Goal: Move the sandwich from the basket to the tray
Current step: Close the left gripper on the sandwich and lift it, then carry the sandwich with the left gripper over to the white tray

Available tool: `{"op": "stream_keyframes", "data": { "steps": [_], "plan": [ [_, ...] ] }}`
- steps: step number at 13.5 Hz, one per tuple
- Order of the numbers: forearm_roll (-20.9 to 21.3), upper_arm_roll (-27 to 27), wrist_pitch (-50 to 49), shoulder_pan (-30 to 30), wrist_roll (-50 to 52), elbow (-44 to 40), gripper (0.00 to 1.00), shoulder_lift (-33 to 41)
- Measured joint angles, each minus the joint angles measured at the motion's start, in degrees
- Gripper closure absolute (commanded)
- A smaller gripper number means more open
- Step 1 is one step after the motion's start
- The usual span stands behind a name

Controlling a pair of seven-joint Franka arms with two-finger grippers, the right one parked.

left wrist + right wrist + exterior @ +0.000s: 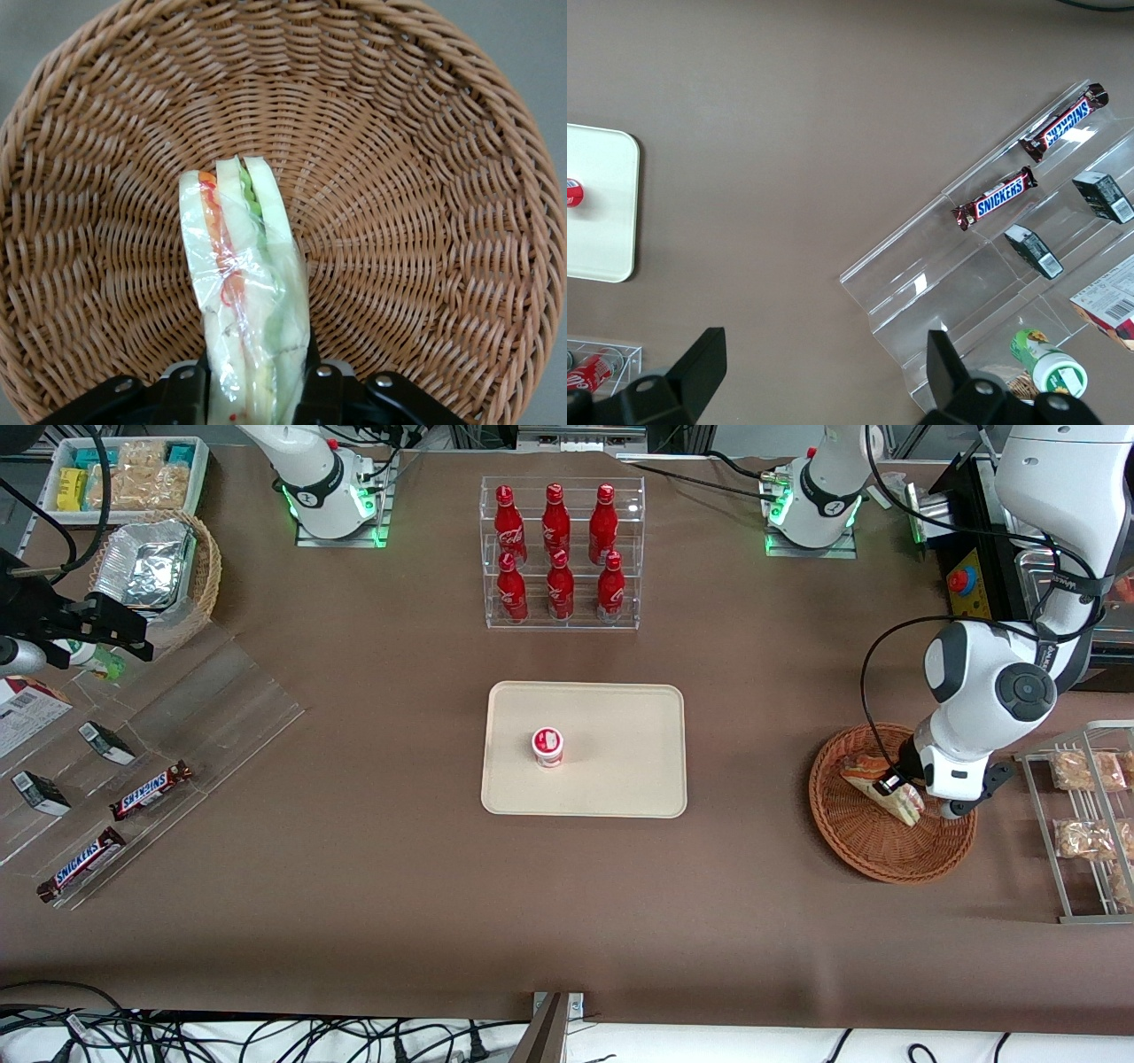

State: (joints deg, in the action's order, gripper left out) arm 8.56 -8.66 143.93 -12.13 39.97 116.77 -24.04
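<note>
Sandwich [244, 292], a wrapped wedge with green and orange filling, sits gripped on both flat sides by the jaws of the working arm's gripper [255, 390], its pointed end reaching toward the middle of the basket [425, 177]. Scanning the bench [354, 886] from the parked arm's end: the cream tray [620, 717] lies at the centre with a small red-lidded cup [547, 746] on it, well apart from the basket [868, 841], where the gripper [895, 786] is down among the wicker with the sandwich [873, 775] between its jaws. The step in hand appears to be the grasp, just made, with the wedge not clearly lifted from the weave. The next move calls for a straight lift over the basket's rim, then a carry to the tray's bare part, away from the cup.
</note>
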Motion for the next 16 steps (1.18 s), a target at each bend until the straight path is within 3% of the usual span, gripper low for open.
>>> {"op": "stream_keyframes", "data": {
  "steps": [2,4,10,16],
  "plan": [
    [0.22,-0.13,-2.56,0.0,-0.14,-1.45,1.0,1.22],
    [0.29,-1.18,-11.86,0.03,-1.04,-5.85,1.0,3.55],
    [0.31,-10.05,-36.0,0.36,-1.34,-21.8,1.0,6.78],
    [0.0,-20.4,-41.11,0.7,-4.51,-26.57,1.0,6.63]
  ]
}}
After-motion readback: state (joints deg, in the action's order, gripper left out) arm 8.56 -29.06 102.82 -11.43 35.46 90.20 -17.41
